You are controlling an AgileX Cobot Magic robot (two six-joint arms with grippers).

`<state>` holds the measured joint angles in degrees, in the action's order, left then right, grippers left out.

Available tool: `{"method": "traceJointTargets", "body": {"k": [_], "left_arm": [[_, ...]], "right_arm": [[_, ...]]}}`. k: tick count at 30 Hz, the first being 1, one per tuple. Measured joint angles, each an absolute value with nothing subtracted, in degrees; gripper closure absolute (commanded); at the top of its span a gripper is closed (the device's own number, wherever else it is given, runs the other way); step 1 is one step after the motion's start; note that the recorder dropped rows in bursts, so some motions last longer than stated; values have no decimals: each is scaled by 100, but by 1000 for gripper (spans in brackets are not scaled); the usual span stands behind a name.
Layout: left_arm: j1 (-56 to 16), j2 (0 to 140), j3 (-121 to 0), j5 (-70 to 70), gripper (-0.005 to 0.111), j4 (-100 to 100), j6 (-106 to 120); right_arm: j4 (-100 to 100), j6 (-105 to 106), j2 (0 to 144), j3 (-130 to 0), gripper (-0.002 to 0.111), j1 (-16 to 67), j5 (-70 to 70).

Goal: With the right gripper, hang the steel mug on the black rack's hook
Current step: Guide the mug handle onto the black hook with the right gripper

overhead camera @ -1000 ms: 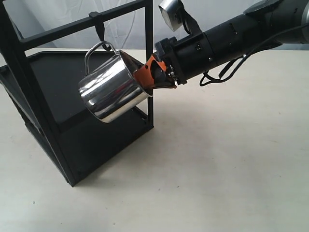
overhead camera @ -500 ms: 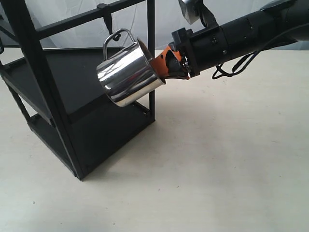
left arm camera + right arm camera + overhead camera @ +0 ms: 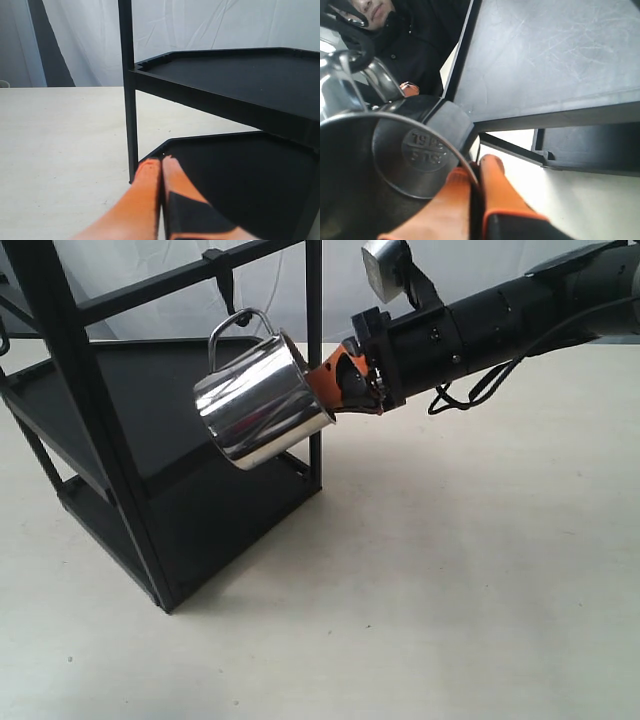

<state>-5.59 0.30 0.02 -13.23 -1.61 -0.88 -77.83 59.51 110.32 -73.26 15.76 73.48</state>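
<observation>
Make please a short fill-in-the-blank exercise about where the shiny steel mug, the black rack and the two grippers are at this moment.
1. The right gripper is shut on the rim of the shiny cylindrical steel ____.
2. The mug's thin looped handle sits just below the small black curved ____ on the top crossbar of the tall black metal rack.
3. The left gripper, with orange fingers, is ____ and holds nothing.
4. The mug is held in the air, so it does not touch the pale ____.

Missing words: mug; hook; shut; table
</observation>
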Motion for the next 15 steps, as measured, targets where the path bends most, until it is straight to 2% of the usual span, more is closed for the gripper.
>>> {"method": "traceJointTargets", "body": {"k": [7,10,12,15], "left_arm": [[-559,30,2,-1323,105,-161,-88],[-559,30,2,-1323,105,-161,-88],[-559,30,2,-1323,105,-161,-88],[-559,30,2,-1323,105,-161,-88]], "right_arm": [[-7782,5872,11046,-7326,108,1589,7386],[-7770,5742,11046,-7326,95,1589,7397],[-7689,5650,11046,-7338,78,1589,7321],[-7475,5542,11129,-7338,75,1566,7039]]}}
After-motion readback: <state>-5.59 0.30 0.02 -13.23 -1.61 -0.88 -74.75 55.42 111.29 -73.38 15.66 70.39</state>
